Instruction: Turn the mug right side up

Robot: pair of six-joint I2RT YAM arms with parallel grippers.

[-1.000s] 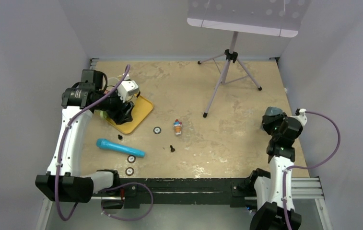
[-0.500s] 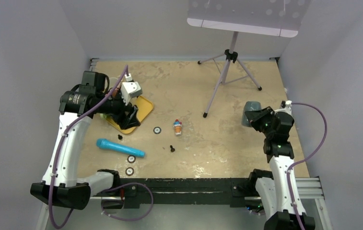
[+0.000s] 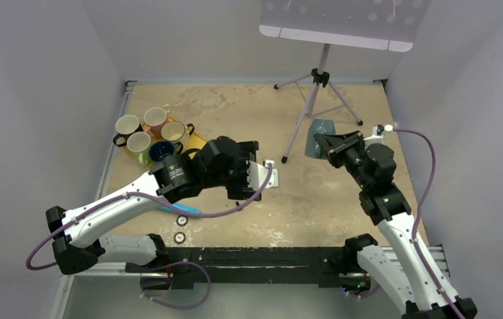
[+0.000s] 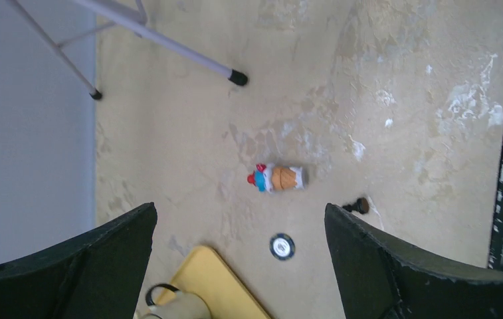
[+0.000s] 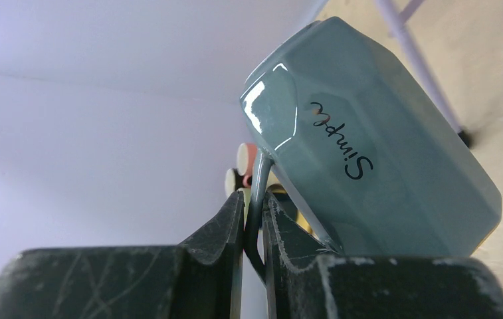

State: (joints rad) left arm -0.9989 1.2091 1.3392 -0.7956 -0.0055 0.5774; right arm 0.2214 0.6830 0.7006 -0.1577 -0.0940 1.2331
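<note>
A grey-teal faceted mug [image 3: 318, 136] with black script on its side hangs tilted above the table, right of the middle. My right gripper [image 3: 333, 143] is shut on its thin handle. In the right wrist view the handle [image 5: 256, 199] is pinched between the two fingers and the mug body [image 5: 375, 159] fills the upper right. My left gripper [image 3: 240, 175] hovers over the table's middle, far from the mug. In the left wrist view the left gripper [image 4: 240, 212] stands wide open with nothing between its fingers.
A yellow tray [image 3: 197, 141] at the left holds several upright mugs [image 3: 157, 117]. Under the left gripper lie a small toy [image 4: 278, 177], a chip [image 4: 282, 246] and a black bolt [image 4: 357, 206]. A tripod stand [image 3: 315, 100] rises just behind the held mug. Two chips [image 3: 181, 220] lie near the front.
My left arm swung from the tray to the table's middle, its jaws opening wide and uncovering the mugs. My right arm carried the grey-teal mug leftward and farther back, toward the tripod.
</note>
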